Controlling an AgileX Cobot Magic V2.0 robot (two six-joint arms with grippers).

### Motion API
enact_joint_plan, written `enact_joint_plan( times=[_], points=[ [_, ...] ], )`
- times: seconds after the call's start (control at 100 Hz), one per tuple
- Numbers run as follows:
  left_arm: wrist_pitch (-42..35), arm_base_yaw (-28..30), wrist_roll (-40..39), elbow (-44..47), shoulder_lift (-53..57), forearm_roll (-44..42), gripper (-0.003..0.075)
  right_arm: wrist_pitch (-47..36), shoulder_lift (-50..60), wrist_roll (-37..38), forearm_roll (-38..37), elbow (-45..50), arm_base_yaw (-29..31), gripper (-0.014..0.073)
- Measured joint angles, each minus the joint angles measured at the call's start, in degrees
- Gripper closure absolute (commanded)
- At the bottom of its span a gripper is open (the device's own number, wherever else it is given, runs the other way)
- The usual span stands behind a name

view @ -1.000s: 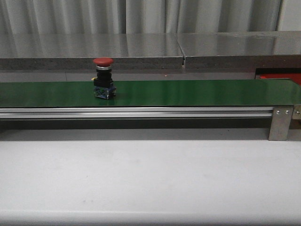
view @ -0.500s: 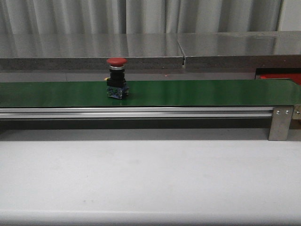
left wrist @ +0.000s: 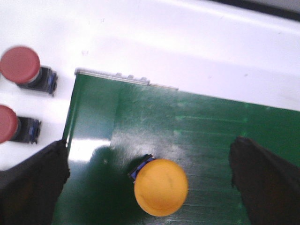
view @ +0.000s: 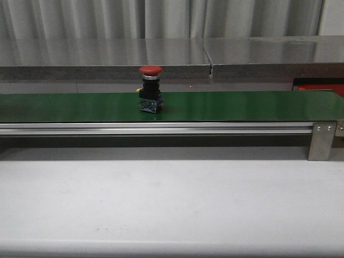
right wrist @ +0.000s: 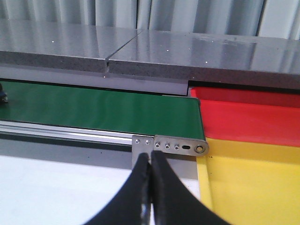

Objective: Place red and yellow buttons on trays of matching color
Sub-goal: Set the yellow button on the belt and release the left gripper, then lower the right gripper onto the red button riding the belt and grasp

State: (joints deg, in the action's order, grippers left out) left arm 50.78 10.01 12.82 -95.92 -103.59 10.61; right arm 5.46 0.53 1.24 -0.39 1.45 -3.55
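Four buttons in view, none on a tray yet. In the left wrist view, two red buttons (left wrist: pixel 18 65) (left wrist: pixel 8 124) lie on the white surface just off the belt's (left wrist: pixel 211 136) end, and a yellow button (left wrist: pixel 161 187) stands on the belt near that end. Front view: one more red button (view: pixel 150 88) upright on the belt, left of centre, no arm in shot. At the belt's right end sit the trays, red tray (right wrist: pixel 248 115) behind, yellow tray (right wrist: pixel 253 178) in front, both with nothing in them as far as shown. So the whole sort is left: each red to the red tray, the yellow to the yellow.

Left gripper (left wrist: pixel 150 183) hangs over the belt end looking down at a slant, jaws spread wide with the yellow button between the fingers (left wrist: pixel 33 187), touching neither, holding nothing. Right gripper (right wrist: pixel 150 187) is low over the white table (right wrist: pixel 56 187), aimed at the belt's end bracket (right wrist: pixel 168 145), fingertips pressed together, nothing in them.
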Motion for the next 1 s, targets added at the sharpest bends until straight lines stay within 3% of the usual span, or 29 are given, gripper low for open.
enact_joint_plan(
  times=[0.17, 0.31, 0.84, 0.93, 1.0],
  points=[
    [-2.4, -3.5, 2.4, 0.7, 8.6, 0.5, 0.0068, -1.0, 0.0, 0.0, 0.0, 0.0, 0.0, 0.0711],
    [-7.5, -6.3, 3.1, 6.7, 17.2, 0.8, 0.0068, -1.2, 0.0, 0.0, 0.0, 0.0, 0.0, 0.0711],
    [-34.3, -16.5, 3.3, 56.1, 61.7, 1.1, 0.0074, -1.6, 0.0, 0.0, 0.0, 0.0, 0.0, 0.0711],
    [-36.1, -16.7, 3.3, 62.9, 69.6, 1.1, 0.0121, -2.3, 0.0, 0.0, 0.0, 0.0, 0.0, 0.0711],
    [-36.4, -16.7, 3.3, 67.1, 75.3, 1.2, 0.0199, -3.1, 0.0, 0.0, 0.0, 0.0, 0.0, 0.0711]
  ],
)
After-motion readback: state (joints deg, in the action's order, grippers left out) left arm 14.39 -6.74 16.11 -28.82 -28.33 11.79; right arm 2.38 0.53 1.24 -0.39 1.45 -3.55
